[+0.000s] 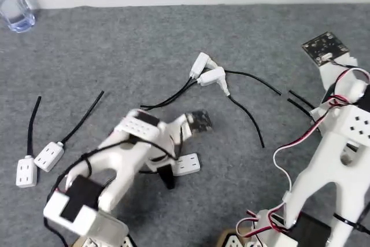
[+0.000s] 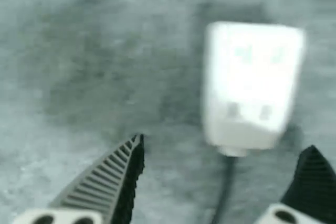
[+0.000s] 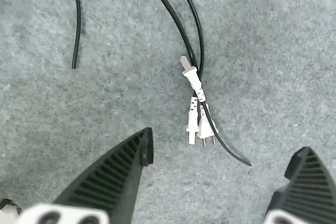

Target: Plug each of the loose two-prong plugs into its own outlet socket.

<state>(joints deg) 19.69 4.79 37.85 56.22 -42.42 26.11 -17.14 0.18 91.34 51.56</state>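
Grey felt tabletop (image 1: 115, 44). Left hand (image 2: 224, 145), jaws spread wide and holding nothing, hangs right over one outlet socket (image 2: 252, 82) toward the near edge, probably lining up to pin or lift it. Right hand (image 3: 227, 142), also wide and empty, sits by the right edge. It is aimed at the loose two-prong plugs (image 3: 197, 124), bunched beneath it and unplugged. Two spare sockets (image 1: 26, 172) lie at the left edge. No print legible.

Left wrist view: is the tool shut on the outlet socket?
No, the left tool is open, and the outlet socket lies free on the carpet ahead of it.
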